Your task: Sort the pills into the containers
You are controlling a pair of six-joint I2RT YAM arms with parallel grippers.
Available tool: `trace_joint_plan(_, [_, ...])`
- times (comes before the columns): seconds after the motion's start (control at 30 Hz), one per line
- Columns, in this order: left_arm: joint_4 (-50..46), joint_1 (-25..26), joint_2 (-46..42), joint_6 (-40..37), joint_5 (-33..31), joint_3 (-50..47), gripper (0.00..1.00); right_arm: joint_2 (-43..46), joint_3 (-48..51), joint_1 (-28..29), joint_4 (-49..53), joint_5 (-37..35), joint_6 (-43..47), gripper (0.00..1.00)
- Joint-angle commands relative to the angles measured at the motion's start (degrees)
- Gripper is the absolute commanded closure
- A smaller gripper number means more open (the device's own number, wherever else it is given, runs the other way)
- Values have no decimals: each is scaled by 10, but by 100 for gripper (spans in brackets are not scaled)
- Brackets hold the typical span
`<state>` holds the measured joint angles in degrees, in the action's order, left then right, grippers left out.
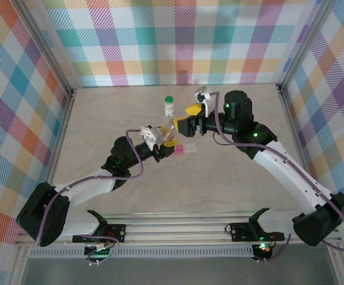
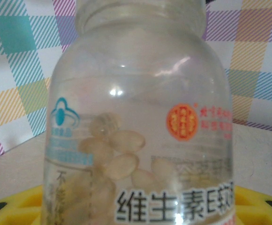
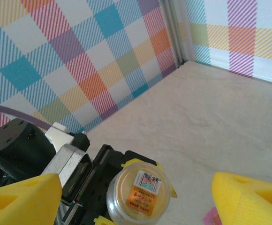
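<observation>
Top view: plaid walls (image 1: 172,35) close off a pale stone-patterned table (image 1: 219,184) on three sides. There is wide bare surface to either side of the arms and toward their bases. The left pincer (image 1: 167,140) is clamped on a clear bottle (image 1: 168,130), which sits tilted at mid-table. The right pincer (image 1: 182,117) stands just beyond it with its jaws spread and nothing in them. A green-capped bottle (image 1: 169,105) stands upright just past the right pincer. The pink pill-box strip (image 1: 184,149), the containers, lies flat on the table just right of the left pincer. Its long axis runs roughly left to right.

Left wrist: the background is plaid wall and a strip of table. The clear bottle (image 2: 140,117) is seated between the yellow fingers (image 2: 260,204), its long axis up the frame and its neck uppermost. The pale oval pills (image 2: 122,154) are heaped low inside. The print reads "维生素E软", cut off at the edge. Above it are a round orange seal and a blue emblem, with smaller lines too blurred to read.

Right wrist: the table runs open to the wall corner. The right pincer (image 3: 131,190) has its yellow fingers (image 3: 18,199) far apart. The bottle (image 3: 138,192) is ahead between them, touching neither. It is held in the left pincer, with its round amber end toward the camera. The sticker on that end is too small to read.
</observation>
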<state>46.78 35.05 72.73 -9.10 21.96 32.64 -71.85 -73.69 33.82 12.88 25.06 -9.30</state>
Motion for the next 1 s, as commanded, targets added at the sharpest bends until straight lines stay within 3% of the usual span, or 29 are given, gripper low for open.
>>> trace_joint_plan(0.0, [46,-5,2,23,5,4,100,-12,7,3,-23,41,22,15])
trace_joint_plan(0.47, [45,-5,-4,28,18,8,100,-59,-3,3,-29,45,-7,16])
trace_joint_plan(0.97, [51,-5,-25,24,51,7,100,-102,-15,3,-9,-54,-55,17])
